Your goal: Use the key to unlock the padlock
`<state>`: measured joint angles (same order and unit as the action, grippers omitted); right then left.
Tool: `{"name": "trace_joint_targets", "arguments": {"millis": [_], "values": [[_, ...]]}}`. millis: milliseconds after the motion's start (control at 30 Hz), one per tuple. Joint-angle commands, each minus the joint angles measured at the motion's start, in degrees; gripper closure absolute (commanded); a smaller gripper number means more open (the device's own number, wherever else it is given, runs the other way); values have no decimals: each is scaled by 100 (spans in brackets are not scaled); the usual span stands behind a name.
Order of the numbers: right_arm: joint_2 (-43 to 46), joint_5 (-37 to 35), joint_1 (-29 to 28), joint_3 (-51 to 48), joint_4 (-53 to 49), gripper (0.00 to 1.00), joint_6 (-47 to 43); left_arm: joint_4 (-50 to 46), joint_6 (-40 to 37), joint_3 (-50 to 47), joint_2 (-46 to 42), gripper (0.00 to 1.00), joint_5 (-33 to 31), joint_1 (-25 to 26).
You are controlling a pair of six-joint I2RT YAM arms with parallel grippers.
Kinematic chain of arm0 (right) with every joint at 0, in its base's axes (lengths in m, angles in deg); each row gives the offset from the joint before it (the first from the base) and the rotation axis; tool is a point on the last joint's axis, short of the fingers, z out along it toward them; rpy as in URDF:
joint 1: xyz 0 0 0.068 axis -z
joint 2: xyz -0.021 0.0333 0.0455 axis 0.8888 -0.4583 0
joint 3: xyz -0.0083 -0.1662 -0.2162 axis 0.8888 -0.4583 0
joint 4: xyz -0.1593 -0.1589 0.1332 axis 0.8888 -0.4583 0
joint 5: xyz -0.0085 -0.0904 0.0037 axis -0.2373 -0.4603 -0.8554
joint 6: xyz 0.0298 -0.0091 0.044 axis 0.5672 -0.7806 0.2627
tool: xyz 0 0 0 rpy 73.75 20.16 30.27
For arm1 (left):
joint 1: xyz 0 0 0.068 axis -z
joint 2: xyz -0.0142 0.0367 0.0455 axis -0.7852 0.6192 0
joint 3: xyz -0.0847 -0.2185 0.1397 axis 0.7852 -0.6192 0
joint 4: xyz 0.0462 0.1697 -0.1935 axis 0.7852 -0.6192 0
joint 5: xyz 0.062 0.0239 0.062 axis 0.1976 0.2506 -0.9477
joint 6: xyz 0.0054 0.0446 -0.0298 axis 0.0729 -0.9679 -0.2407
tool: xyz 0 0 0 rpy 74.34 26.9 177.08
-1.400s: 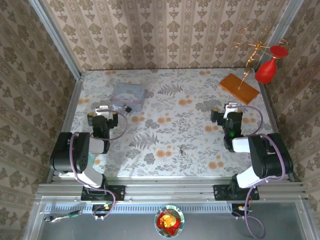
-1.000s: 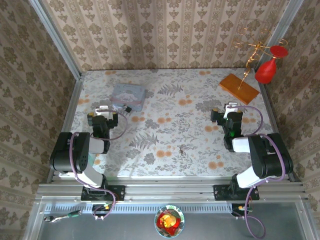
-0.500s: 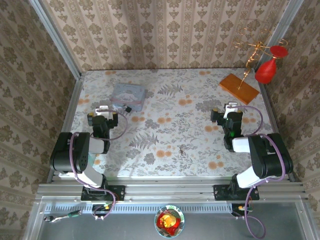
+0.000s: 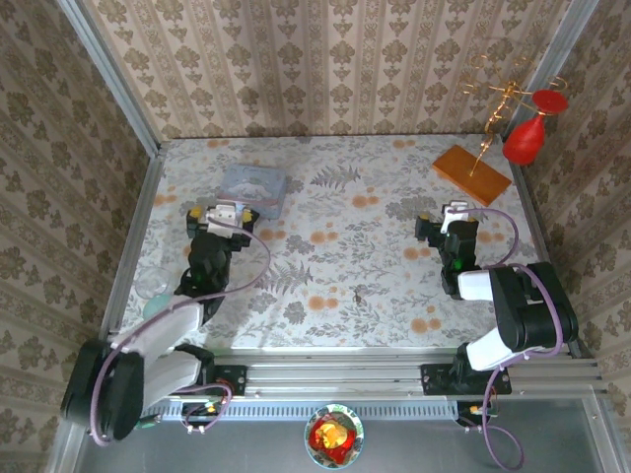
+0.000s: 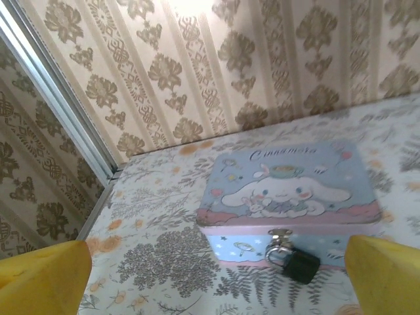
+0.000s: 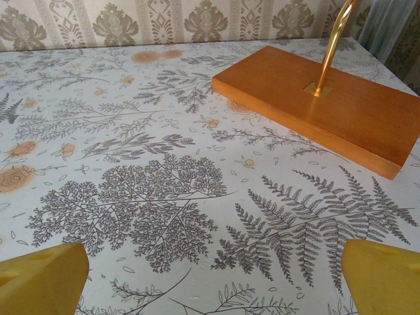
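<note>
The small black padlock (image 5: 296, 262) hangs by its metal shackle from the clasp of the pale blue cartoon tin (image 5: 289, 187), lying against the tin's front wall. My left gripper (image 5: 213, 289) is open just in front of the tin, its yellow fingers (image 5: 39, 275) wide apart with nothing between them. From above, the left gripper (image 4: 225, 211) sits at the near edge of the tin (image 4: 253, 183). The key (image 4: 357, 293) is a dark speck on the tablecloth at mid-table. My right gripper (image 4: 455, 215) stands open and empty over the cloth on the right (image 6: 213, 282).
A wooden base (image 6: 321, 105) with a gold stand lies ahead of the right gripper, at the back right (image 4: 471, 174), with a red ornament (image 4: 525, 138) beside it. Wallpapered walls close the back and sides. A clear round object (image 4: 153, 288) lies near the left edge.
The left arm has unfolded and reached forward, bringing its gripper slightly right, up to the tin's near edge. The right arm, tin and key have not moved.
</note>
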<state>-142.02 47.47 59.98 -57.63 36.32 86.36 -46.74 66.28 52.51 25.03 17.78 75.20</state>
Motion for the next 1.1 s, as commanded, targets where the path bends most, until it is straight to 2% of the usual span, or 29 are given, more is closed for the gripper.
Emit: {"name": "trace_joint_targets", "arguments": {"millis": [0, 100, 200, 267, 333, 400, 467, 533, 567, 633, 767, 900, 967, 1067], "values": [[283, 50, -138, -107, 27, 0, -222, -1646, 1236, 307, -916, 0, -441, 42], [833, 79, -246, -285, -115, 0, -404, -2778, 2126, 537, -1400, 0, -591, 27], [1532, 35, -417, -176, -997, 0, -452, -3783, 2941, 743, -1707, 0, -718, 20], [2183, -178, -520, 50, -1959, 0, -141, -4512, 3563, 866, -1935, 0, -823, -27], [3072, -105, -521, 433, -3266, 0, 443, -4997, 3756, 928, -2209, 0, -778, -179], [3739, -22, -525, 661, -4055, 0, 916, -5360, 3793, 954, -2503, 0, -575, -382], [4271, -38, -510, 902, -4833, 0, 1438, -5429, 3670, 852, -2822, 0, -248, -552], [4791, -6, -495, 1150, -5642, 0, 2017, -5331, 4086, 556, -3207, 0, -150, -600], [4976, -36, -478, 1212, -5971, 0, 2268, -4985, 4091, 346, -3386, 0, 162, -642], [5369, -27, -425, 1184, -6392, 0, 2750, -4193, 3788, -34, -3651, 0, 1277, -720], [5628, 672, -376, 1269, -6793, 0, 2673, -4339, 3485, 175, -3337, 0, 1807, -652], [5184, 1525, -564, 1490, -7303, 4, 2797, -4406, 3237, 519, -2360, 0, 1953, -147], [4932, 1380, -1072, 1502, -7391, 5, 2839, -4429, 3053, 688, -1835, 0, 1910, 210], [4417, 623, -2210, 1691, -7684, 6, 2823, -4555, 2744, 935, -1229, 0, 1712, 693]]}}
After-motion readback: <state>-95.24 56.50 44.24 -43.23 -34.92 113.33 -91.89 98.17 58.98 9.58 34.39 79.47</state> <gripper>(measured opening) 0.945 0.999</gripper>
